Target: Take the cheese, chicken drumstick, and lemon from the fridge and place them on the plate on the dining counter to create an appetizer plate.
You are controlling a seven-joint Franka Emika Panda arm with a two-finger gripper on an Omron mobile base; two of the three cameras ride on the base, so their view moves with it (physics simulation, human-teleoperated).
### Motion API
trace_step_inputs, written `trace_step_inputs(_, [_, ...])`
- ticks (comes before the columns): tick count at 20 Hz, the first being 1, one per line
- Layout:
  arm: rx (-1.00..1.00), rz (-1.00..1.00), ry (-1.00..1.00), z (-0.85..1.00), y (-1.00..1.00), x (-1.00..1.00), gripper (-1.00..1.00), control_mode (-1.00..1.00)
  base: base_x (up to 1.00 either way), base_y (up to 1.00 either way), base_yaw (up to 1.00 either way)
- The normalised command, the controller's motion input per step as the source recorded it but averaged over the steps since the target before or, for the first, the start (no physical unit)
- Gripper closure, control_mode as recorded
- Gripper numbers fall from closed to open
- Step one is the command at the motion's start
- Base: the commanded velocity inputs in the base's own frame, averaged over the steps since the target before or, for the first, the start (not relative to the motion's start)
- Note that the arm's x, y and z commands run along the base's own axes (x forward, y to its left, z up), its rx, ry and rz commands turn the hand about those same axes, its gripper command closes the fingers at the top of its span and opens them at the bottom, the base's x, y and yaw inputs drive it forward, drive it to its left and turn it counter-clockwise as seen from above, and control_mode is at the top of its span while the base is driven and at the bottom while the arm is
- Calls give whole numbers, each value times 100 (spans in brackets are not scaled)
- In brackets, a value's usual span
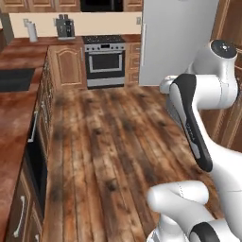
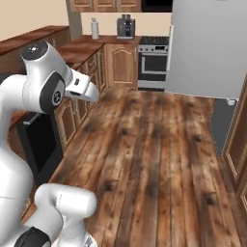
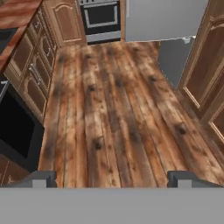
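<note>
At the far end of the kitchen, past a long stretch of wooden floor [image 1: 108,156], the fridge [image 1: 177,38] is seen as a tall light-grey box with its door swung open toward the room. In the right base view the fridge [image 2: 207,48] stands on the far right, and what is inside cannot be made out from here. Just left of it a silver oven [image 1: 105,61] with a black window is set into brown cupboards, and a coffee machine [image 1: 65,26] and a paper towel roll [image 1: 32,30] are placed on the far counter [image 1: 28,47]. Along the left side a reddish-brown counter with drawers [image 1: 19,123] is run from far to near, and a dark sink [image 1: 14,79] is sunk into it. The white arm is folded up high on the near side, well apart from the fridge. In the hand view the gripper [image 3: 113,177] is pointed down at the floor boards, its two dark finger tips [image 3: 41,177] are spread wide apart, and nothing is held between them
</note>
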Motion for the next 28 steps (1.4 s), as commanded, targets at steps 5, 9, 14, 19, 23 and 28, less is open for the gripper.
trace_step_inputs(5, [0,0,0,0,0,0,-100,100,100,-18,16])
trace_step_inputs(9, [0,0,0,0,0,0,-100,100,100,-1,0])
trace_step_inputs(14, [0,0,0,0,0,0,-100,100,100,0,-4])
trace_step_inputs(19, [0,0,0,0,0,0,-100,100,100,0,-12])
trace_step_inputs(23, [0,0,0,0,0,0,-100,100,100,7,-19])
trace_step_inputs(28, [0,0,0,0,0,0,-100,100,100,21,-27])
